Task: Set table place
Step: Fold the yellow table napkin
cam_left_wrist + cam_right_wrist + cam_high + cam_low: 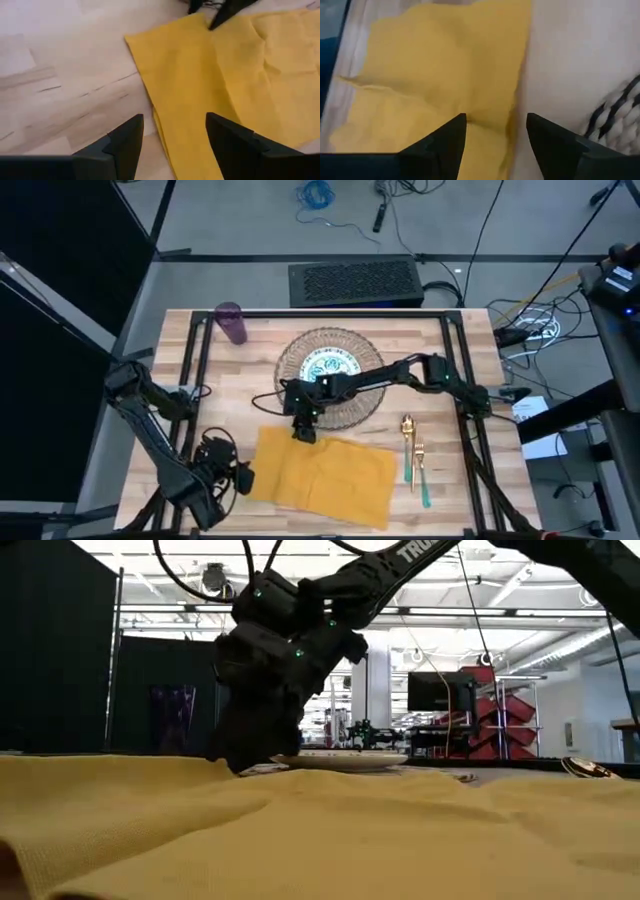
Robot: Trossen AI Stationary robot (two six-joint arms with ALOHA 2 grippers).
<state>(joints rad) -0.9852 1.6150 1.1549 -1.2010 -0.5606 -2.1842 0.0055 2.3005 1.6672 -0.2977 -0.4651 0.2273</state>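
Right end effector (303, 430) fingers apart over napkin (325, 472) far edge, left end effector (240, 478) apart at napkin's left edge; risk of bunching cloth or nudging mat (362, 408) and plate (330, 366) beside it.

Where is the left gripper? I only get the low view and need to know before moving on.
Observer: The left gripper sits at the near left corner of the napkin, open.
Operator: And the dark one in front of me?
Observer: That is the right gripper, open over the napkin's far edge beside the mat.
Operator: Are the fork and spoon placed?
Observer: Both lie right of the napkin, fork beside spoon.
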